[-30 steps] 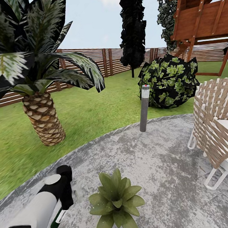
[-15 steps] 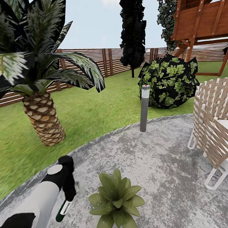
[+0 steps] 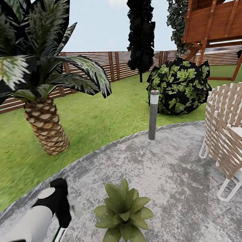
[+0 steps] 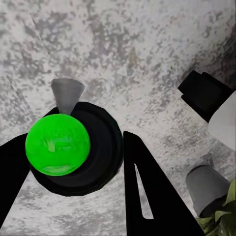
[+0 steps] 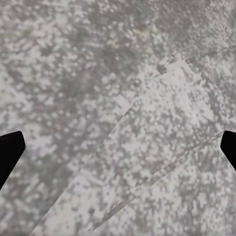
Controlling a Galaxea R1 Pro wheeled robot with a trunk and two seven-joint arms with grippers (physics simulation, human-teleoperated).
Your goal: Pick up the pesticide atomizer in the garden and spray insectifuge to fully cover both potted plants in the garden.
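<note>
My left gripper (image 3: 62,222) is shut on the pesticide atomizer (image 3: 56,241), a slim dark green bottle with a white band that hangs tilted over the stone patio. In the left wrist view the atomizer (image 4: 58,144) shows a bright green top in a dark ring, held between black fingers (image 4: 142,191), and a grey cone (image 4: 66,93) points out from it. One potted plant (image 3: 123,212), a low green rosette, stands just right of the gripper; its grey pot (image 4: 206,187) is apart from the bottle. A faint pale haze (image 3: 75,208) hangs between them. My right gripper (image 5: 118,147) is open over bare stone.
A scaly-trunked palm (image 3: 46,124) stands on the lawn at the left. A grey bollard lamp (image 3: 153,114) marks the patio's far edge, with a dark bush (image 3: 178,86) behind it. A wicker chair (image 3: 232,137) stands at the right. A slatted fence (image 3: 119,64) closes the back.
My left arm, with the atomizer in its grip, first swung up and right toward the plant, then came back left and down. The camera and the plant have not moved.
</note>
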